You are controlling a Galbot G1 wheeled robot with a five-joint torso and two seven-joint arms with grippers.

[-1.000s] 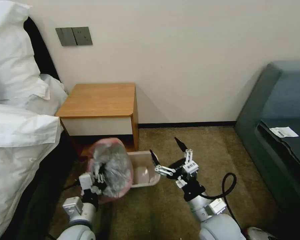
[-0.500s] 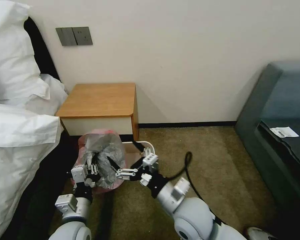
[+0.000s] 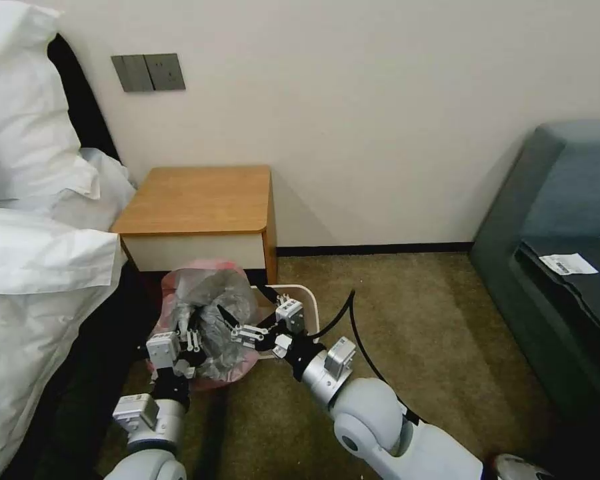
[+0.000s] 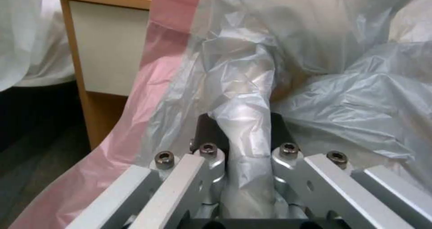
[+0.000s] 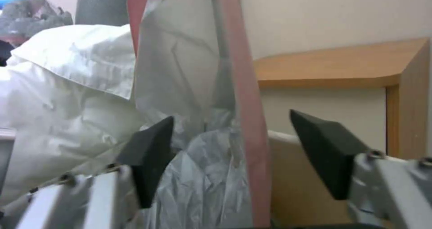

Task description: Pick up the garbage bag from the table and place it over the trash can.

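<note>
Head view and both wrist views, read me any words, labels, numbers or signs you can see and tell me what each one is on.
No text can be read.
White slip of paper on the dark sofa: barcode-like printed marks, too small to read.
Barcode-like tags on the right gripper and left gripper: too small to read.
Garbage bag, trash can, table, wall switch plates: no lettering visible.

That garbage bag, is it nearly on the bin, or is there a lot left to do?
Done: the garbage bag is off the table. In hand: the left gripper is clamped on a fold of grey plastic, holding the bag above the trash can, while the right gripper is open with the bag's pink rim between its fingers. Left: the bag is bunched, and its mouth is not stretched over the can's rim.
</note>
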